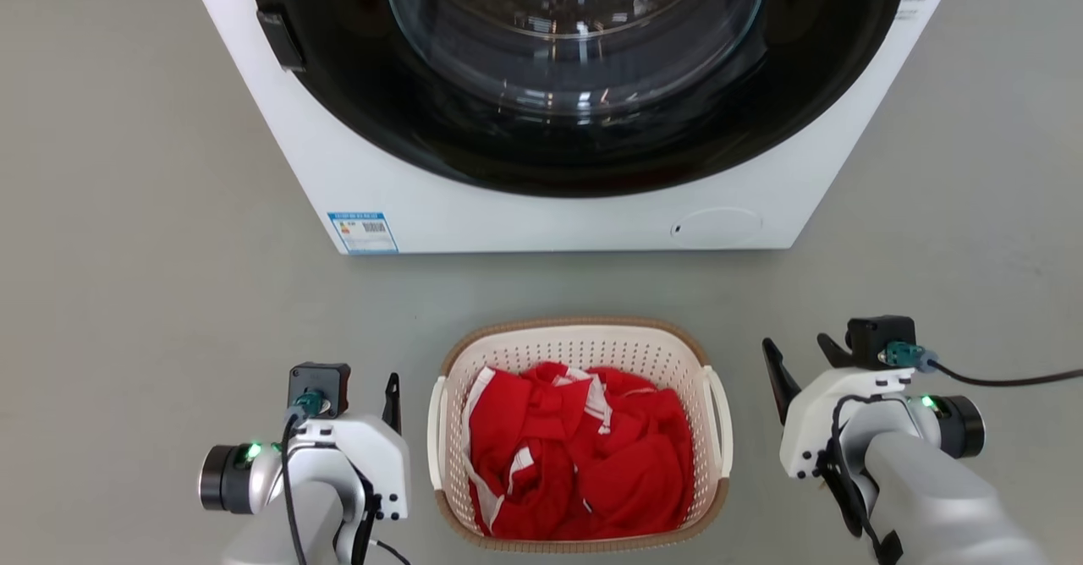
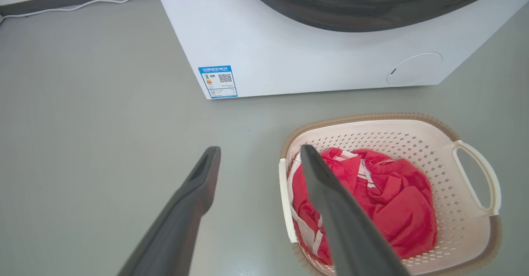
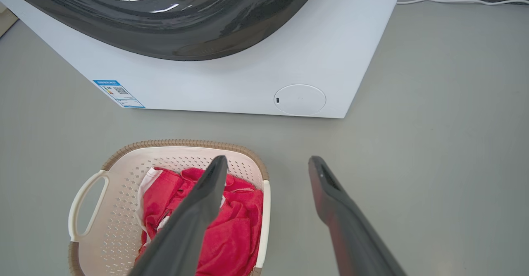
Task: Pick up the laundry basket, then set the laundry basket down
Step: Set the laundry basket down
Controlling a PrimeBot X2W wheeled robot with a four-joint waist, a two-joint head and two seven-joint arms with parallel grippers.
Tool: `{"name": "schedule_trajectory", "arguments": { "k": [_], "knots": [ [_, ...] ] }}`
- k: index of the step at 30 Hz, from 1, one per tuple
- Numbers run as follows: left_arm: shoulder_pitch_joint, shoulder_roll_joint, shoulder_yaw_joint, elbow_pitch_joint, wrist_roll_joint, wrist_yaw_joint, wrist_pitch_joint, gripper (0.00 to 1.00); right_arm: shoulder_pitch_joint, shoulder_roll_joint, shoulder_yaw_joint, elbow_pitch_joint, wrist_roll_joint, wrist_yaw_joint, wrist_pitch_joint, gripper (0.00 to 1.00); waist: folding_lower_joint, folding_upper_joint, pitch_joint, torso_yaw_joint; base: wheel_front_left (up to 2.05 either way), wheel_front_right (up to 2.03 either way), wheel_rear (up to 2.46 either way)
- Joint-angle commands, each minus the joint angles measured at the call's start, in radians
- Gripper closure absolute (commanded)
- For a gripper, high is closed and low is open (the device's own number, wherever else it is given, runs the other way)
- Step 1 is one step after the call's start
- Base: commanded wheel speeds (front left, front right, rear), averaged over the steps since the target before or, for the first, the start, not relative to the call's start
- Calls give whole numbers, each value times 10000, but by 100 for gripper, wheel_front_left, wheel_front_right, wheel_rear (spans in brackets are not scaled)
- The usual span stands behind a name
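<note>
Beyond my left gripper (image 2: 259, 148) and right gripper (image 3: 268, 160) stands the white front-loading washer (image 1: 525, 218); the cream perforated plastic laundry basket (image 1: 584, 326) sits between them, touching neither, holding crumpled red cloth (image 1: 592, 455); both grippers gape, empty.

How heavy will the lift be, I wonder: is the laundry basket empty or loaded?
Loaded, not brimming: the laundry basket holds crumpled red-and-white cloth lying below its rim, the perforated back wall bare above it.

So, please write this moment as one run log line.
laundry basket: on floor, red clothes inside | left gripper: open, not touching | right gripper: open, not touching
</note>
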Motion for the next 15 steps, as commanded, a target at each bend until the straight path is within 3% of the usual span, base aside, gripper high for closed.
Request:
{"name": "schedule_trajectory", "arguments": {
  "k": [1, 6, 15],
  "knots": [
    [57, 282, 411, -238, 167, 104, -119, 0, 300, 99, 122, -80, 35, -40, -201, 0, 0, -1, -202, -44, 0, 0, 0],
    [529, 470, 1375, -1040, 960, 289, -119, 0, 159, 99, -144, -260, -280, -40, -306, 0, 0, -1, -520, -108, 0, 0, 0],
    [1472, 668, 3444, -2957, 2640, 473, -120, 0, 553, -37, -2373, -2089, -2226, -40, -313, 0, 0, -1, -786, -188, 0, 0, 0]
  ]
}}
